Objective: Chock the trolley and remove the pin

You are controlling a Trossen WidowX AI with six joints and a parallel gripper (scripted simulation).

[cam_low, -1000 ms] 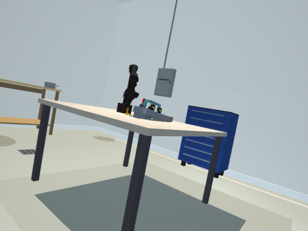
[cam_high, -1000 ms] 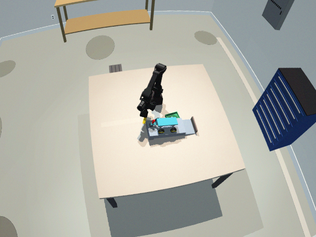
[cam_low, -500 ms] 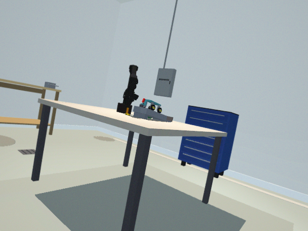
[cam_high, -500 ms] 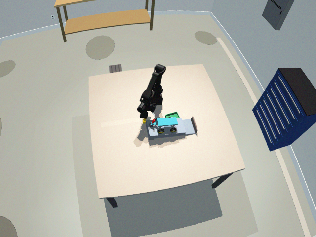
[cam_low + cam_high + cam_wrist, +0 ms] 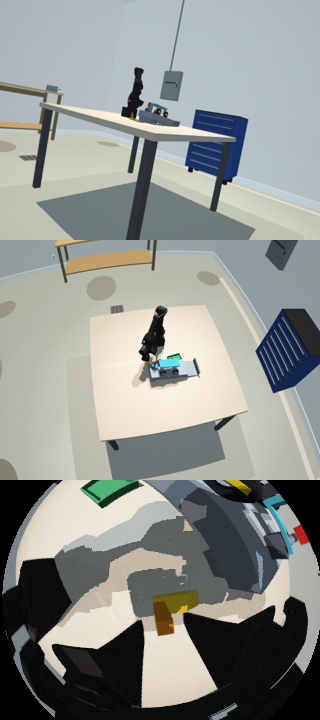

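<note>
Yellow with an orange handle, the chock (image 5: 146, 363) (image 5: 132, 117) (image 5: 175, 601) sits on the pale worktop (image 5: 160, 405) (image 5: 103, 116) (image 5: 175, 670), off the ramp (image 5: 191, 366) (image 5: 148, 116) (image 5: 225, 545) and near its high end. The black arm (image 5: 160, 325) (image 5: 136, 87) reaches down over that spot, with the tool (image 5: 145, 359) (image 5: 134, 113) (image 5: 163, 620) near the chock. Its fingers are a bit under half open and have hold of nothing — in the wrist view the handle shows in the gap between the two tips, but neither grips it. Whether a fingertip touches the chock I cannot tell.

The teal-topped trolley (image 5: 169, 363) (image 5: 158, 105) stands on the ramp on its black and yellow wheels, so no chock is against them. The stop pin (image 5: 155, 362) (image 5: 149, 104) (image 5: 301, 534) is in place at the uphill end, red head showing. Beside the ramp, on the arm's side, lies the green tray (image 5: 173, 354) (image 5: 111, 491). A brown board (image 5: 196, 366) (image 5: 176, 123) closes off the ramp's low end.
</note>
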